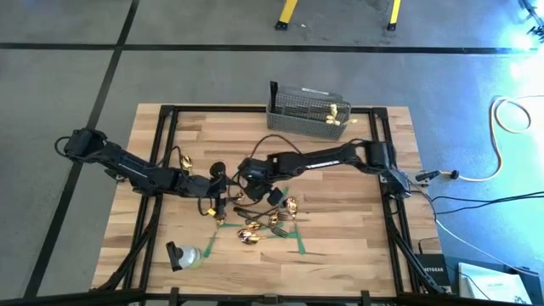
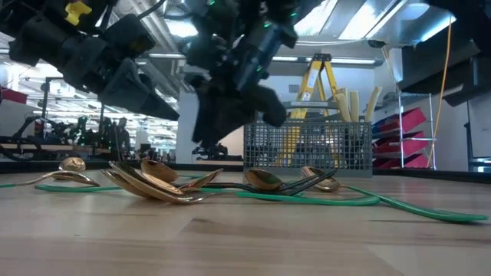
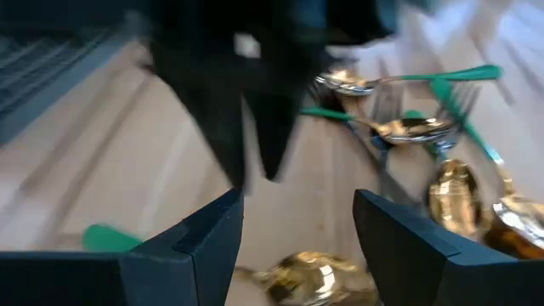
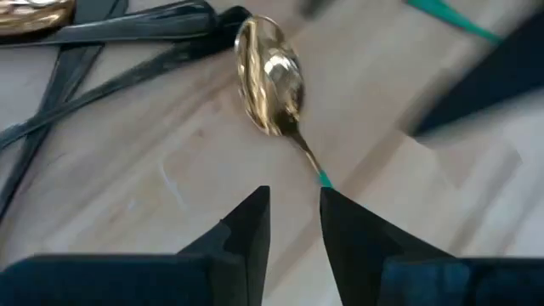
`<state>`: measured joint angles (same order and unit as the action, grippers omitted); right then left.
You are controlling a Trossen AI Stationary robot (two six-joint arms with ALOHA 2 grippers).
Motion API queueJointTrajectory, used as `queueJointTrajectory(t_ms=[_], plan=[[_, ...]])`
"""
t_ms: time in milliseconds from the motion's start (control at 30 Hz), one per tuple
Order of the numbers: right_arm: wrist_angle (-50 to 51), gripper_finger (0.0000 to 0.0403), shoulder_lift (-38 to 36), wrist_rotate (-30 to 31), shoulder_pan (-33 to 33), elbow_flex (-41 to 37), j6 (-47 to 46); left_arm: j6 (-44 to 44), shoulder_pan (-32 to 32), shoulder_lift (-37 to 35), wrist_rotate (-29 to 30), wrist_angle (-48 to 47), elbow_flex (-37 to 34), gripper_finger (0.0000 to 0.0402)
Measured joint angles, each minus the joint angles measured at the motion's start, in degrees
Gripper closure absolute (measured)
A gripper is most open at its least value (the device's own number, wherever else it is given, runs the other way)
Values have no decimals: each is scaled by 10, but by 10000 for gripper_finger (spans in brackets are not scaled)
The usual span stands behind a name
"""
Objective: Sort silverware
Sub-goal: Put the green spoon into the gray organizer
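Overhead view: both arms reach to the middle of the wooden table (image 1: 340, 255). The left gripper (image 3: 297, 246) hovers at the edge of the cutlery heap, its fingers (image 3: 200, 246) set wide apart with nothing between them; a gold spoon (image 3: 319, 276) lies on the wood just ahead. The right gripper (image 4: 293, 221) points down at the table, its fingers (image 4: 242, 234) a narrow gap apart and empty, directly above the thin handle of another gold spoon (image 4: 270, 76) lying flat. Dark forks (image 4: 102, 59) lie beside that spoon's bowl. The remaining spoons (image 1: 255, 231) lie scattered among green cutlery handles (image 1: 299, 242). A wire basket (image 1: 308, 110) at the far edge holds cream-handled knives (image 1: 336, 115)
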<state>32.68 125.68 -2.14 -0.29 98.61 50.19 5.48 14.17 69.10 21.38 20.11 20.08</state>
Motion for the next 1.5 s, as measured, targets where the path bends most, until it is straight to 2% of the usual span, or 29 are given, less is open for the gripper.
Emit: queueJointTrajectory(t_ms=[100, 267, 467, 600, 933, 1133, 1300, 1500], plan=[[36, 315, 31, 0, -6, 40, 17, 0, 0, -37, 14, -35, 0, 194], [39, 316, 61, 1, -10, 81, 47, 0, 1, -117, 24, -91, -18, 194], [62, 316, 93, 16, -25, 132, 58, 26, 0, -226, 23, -28, -135, 194], [57, 316, 94, 17, -24, 145, 81, 52, 0, -274, 24, 24, -195, 194], [78, 316, 94, 50, -28, 151, 110, 57, 0, -290, 31, 20, -195, 194], [78, 316, 120, 62, -28, 152, 142, 50, 0, -290, 32, 20, -195, 194], [101, 320, 158, 71, -27, 198, 153, 50, 0, -290, 32, 19, -195, 194], [123, 359, 186, 55, -27, 259, 160, 50, 0, -290, 32, 15, -195, 194]])
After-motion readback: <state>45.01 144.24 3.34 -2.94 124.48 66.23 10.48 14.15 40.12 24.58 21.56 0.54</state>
